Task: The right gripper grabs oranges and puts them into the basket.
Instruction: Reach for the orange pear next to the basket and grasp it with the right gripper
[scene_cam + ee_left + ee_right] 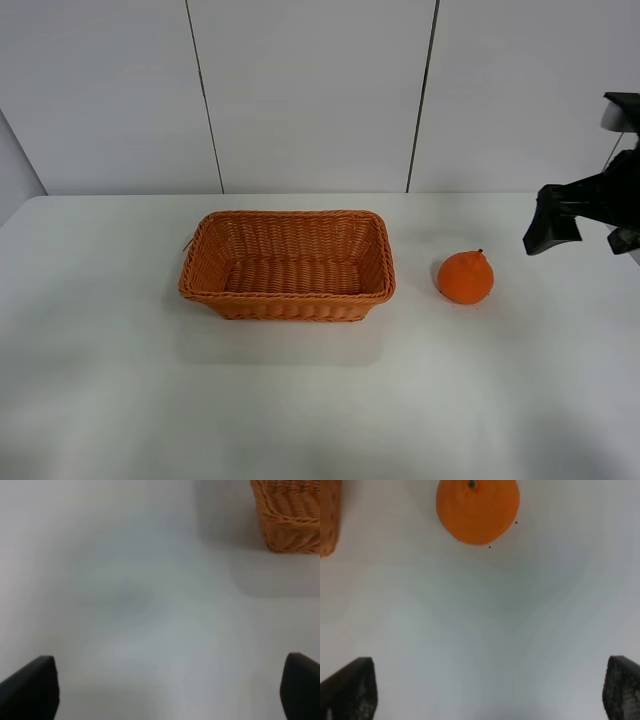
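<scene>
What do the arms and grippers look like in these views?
Right gripper: black, blocky fingers with finely textured pads. Its arm is black, with a glossy segment and a thin cable. Left gripper: plain black fingertips; its arm is out of view.

Desk (520, 340) between right tool (487, 692) and orange (465, 277) is bare, straight run in. Basket (287, 265) stands near the orange, not touching; its wall is the only obstacle.
</scene>
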`<state>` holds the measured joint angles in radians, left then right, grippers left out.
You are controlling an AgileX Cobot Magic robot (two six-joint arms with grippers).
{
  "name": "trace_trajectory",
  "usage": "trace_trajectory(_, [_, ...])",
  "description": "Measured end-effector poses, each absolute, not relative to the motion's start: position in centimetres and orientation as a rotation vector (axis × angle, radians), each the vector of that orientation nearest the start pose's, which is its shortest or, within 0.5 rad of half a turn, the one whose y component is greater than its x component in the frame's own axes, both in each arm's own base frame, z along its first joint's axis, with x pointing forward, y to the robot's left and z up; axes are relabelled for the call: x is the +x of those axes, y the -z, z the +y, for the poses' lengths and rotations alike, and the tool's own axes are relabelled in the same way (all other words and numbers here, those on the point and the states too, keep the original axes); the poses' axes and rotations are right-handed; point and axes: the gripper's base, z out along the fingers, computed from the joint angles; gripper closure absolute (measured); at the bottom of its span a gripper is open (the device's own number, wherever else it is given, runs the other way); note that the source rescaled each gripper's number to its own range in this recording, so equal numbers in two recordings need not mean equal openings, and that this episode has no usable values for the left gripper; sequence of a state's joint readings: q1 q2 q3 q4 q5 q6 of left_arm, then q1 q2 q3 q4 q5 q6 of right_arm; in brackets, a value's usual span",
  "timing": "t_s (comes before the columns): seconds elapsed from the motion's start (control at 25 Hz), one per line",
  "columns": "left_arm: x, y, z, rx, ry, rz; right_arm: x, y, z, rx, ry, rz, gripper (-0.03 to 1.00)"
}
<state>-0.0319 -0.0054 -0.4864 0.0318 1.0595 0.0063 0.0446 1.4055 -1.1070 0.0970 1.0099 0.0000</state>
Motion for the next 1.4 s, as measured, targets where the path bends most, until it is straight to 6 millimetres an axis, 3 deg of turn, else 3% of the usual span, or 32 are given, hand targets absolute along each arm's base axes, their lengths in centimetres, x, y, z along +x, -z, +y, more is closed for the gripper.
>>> trace_trajectory(0.08, [-0.4,-27.4,0.3,0.038,-0.022,2.051,28.3,-28.7,2.0,-0.010,-0.138,2.810,-0.03])
trace_trajectory(0.4, [-0.4,-27.4,0.3,0.038,-0.022,2.051,38.7,-24.2,2.4,-0.033,-0.124,2.895,-0.03])
trace_trajectory(0.52, [-0.4,-27.4,0.3,0.038,-0.022,2.051,40.6,-22.9,3.0,-0.062,-0.112,2.940,-0.03])
trace_trajectory(0.76, [-0.4,-27.4,0.3,0.038,-0.022,2.051,41.5,-21.1,4.9,-0.188,-0.038,2.983,-0.03])
trace_trajectory(0.96, [-0.4,-27.4,0.3,0.038,-0.022,2.051,42.0,-19.6,5.1,-0.194,-0.035,3.003,-0.03])
trace_trajectory(1.4, [-0.4,-27.4,0.3,0.038,-0.022,2.051,43.4,-12.0,5.6,-0.162,-0.079,3.097,-0.03])
